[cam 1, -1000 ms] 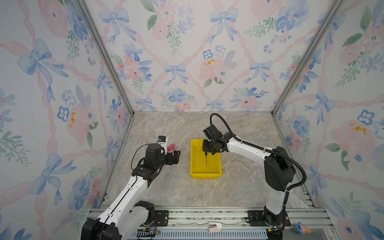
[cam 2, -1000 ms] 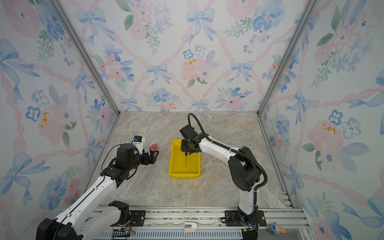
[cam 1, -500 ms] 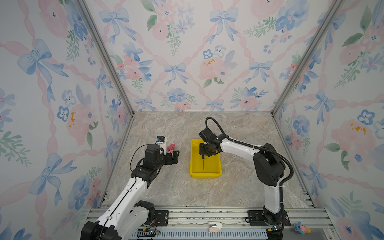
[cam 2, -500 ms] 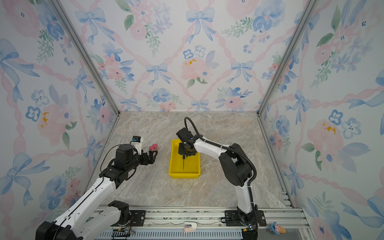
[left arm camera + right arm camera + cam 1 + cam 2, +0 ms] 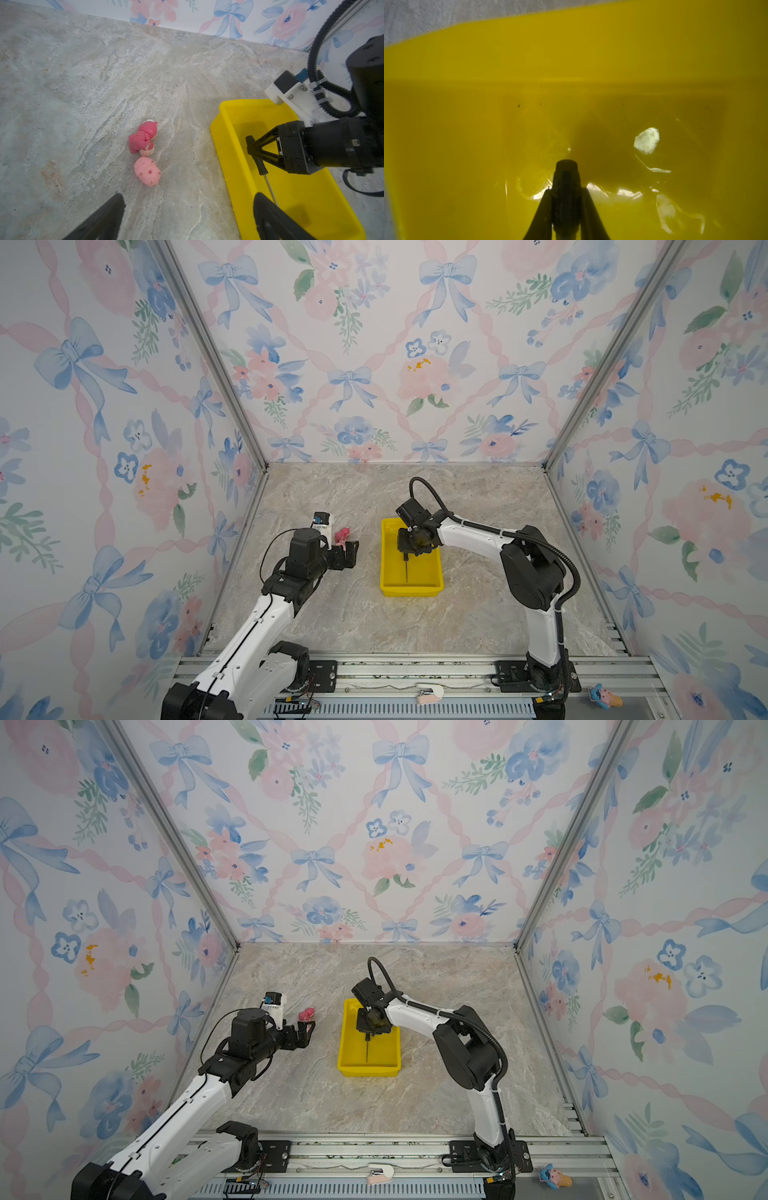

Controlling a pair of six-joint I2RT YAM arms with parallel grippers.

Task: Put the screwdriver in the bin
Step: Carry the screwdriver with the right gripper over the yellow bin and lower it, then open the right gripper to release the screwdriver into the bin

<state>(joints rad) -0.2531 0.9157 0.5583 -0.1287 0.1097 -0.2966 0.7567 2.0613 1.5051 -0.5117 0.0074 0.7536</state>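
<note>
The yellow bin [image 5: 411, 591] [image 5: 368, 1071] sits mid-table. My right gripper [image 5: 405, 549] [image 5: 367, 1029] is down inside it, shut on the screwdriver's black handle [image 5: 260, 166] [image 5: 566, 187]. The thin silver shaft [image 5: 406, 570] [image 5: 367, 1052] slants toward the bin's near end. Its tip is hidden behind a left finger [image 5: 270, 218] in the left wrist view. Bin floor and wall [image 5: 571, 52] fill the right wrist view. My left gripper [image 5: 351, 553] [image 5: 307, 1031] [image 5: 189, 197] hovers open and empty to the left of the bin [image 5: 232, 162].
Two small pink toys [image 5: 143, 138] [image 5: 147, 171] lie on the marble table left of the bin, just beyond my left gripper, seen together as a pink spot [image 5: 341, 535] [image 5: 306, 1014] in both top views. Floral walls close three sides. A small figurine [image 5: 604, 697] lies on the front rail.
My right gripper has shifted a little left and toward the near side, lower into the bin, still holding the screwdriver. The left arm has stayed put.
</note>
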